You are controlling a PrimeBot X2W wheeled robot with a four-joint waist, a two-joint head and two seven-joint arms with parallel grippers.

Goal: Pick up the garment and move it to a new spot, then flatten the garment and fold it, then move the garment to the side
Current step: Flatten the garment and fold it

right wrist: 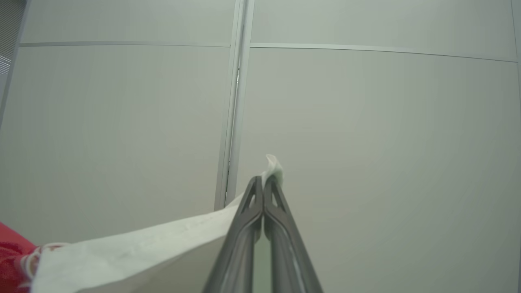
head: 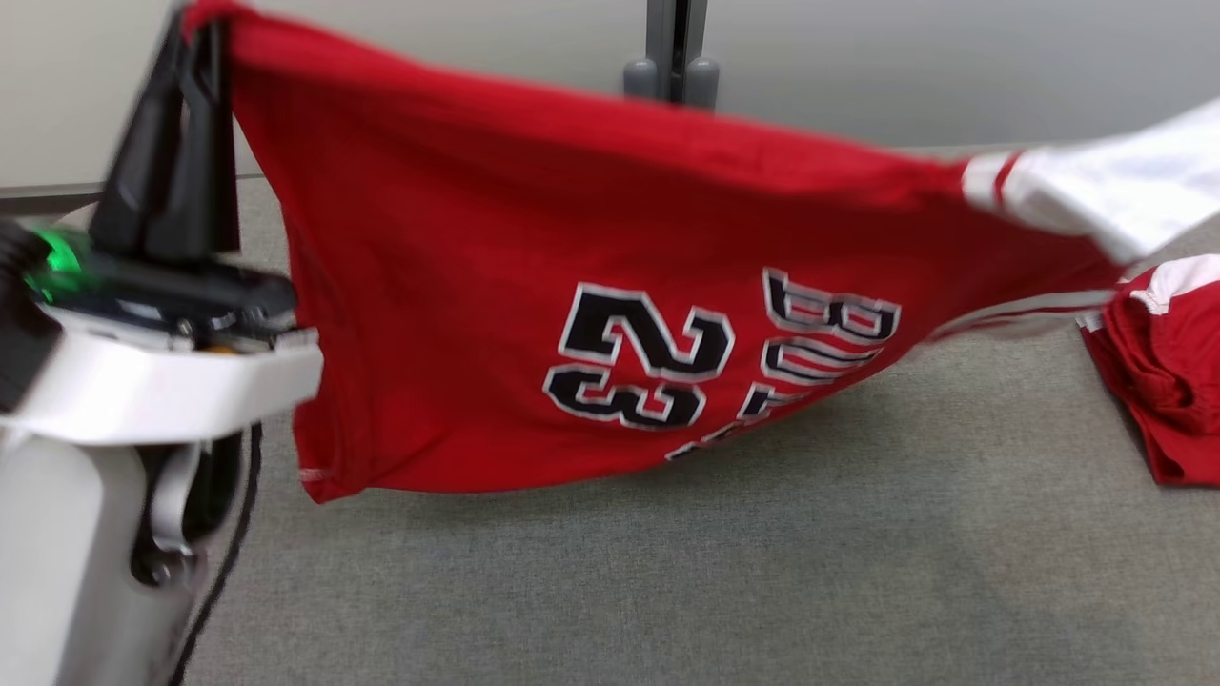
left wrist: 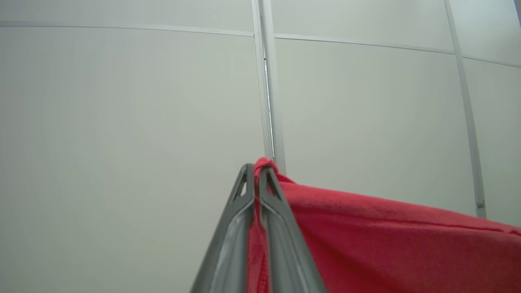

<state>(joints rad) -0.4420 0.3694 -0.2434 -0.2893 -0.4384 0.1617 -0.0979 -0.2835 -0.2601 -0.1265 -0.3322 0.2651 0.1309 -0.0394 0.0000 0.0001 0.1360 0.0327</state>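
The garment (head: pixel 534 248) is a red jersey with black-and-white "23" lettering and a white sleeve (head: pixel 1115 191). It hangs stretched in the air above the grey table (head: pixel 667 572), sagging in the middle. My left gripper (head: pixel 195 24) is raised at the upper left, shut on a red corner of the garment (left wrist: pixel 366 236). In the left wrist view the red cloth is pinched between the fingers of my left gripper (left wrist: pixel 257 169). My right gripper (right wrist: pixel 263 181) is shut on the white sleeve end (right wrist: pixel 163 244), with a small tip of cloth poking past the fingertips.
Another red garment with white trim (head: pixel 1163 372) lies bunched at the table's right edge. A grey post (head: pixel 675 48) stands behind the table against a pale panelled wall (left wrist: pixel 122 122). My white left forearm (head: pixel 114 457) occupies the lower left.
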